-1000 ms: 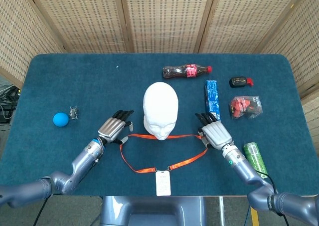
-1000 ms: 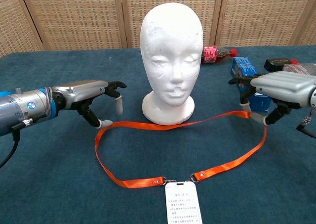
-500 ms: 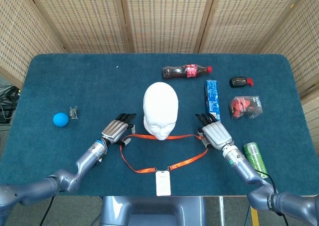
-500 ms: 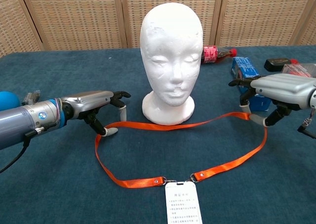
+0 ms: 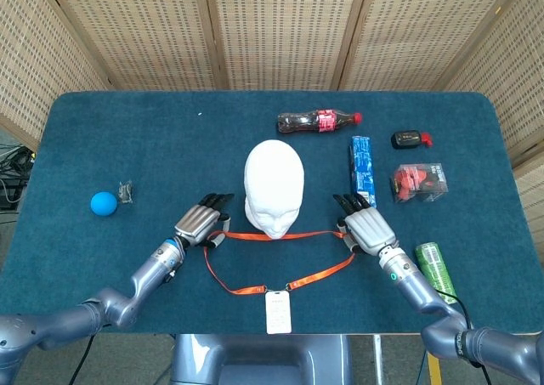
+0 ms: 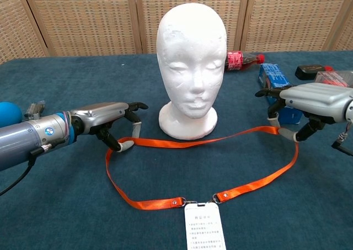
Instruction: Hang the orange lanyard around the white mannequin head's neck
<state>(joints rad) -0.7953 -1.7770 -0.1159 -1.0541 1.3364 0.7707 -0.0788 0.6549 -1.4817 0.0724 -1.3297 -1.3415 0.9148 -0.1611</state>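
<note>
My left hand (image 6: 113, 123) is down low on the tabletop (image 5: 127, 147), and its fingertips pinch the orange lanyard (image 6: 198, 145) at the left end of the loop. My right hand (image 6: 309, 104) does the same at the other end, so the strap is pulled into a line just in front of the white mannequin head (image 6: 190, 62). I hold it at both ends so I can make the loop wide. I think it must be wide to go over the top of the head. The lanyard is not on the neck yet. Its far side lies near the round base of the head, and the rest lies flat on the tabletop toward me, with the white card (image 6: 205, 227) at the near end. The head stands up straight between my two hands, facing me. I think the next thing is to lift both ends up high, over the head, and let the strap drop down at the back. The card may swing when I lift. A cola bottle (image 5: 319, 121) sits behind, well away from the loop, and a blue box sits just behind the loop's right end, close to my right hand. A blue ball (image 5: 103, 202) is far off to my left.
</note>
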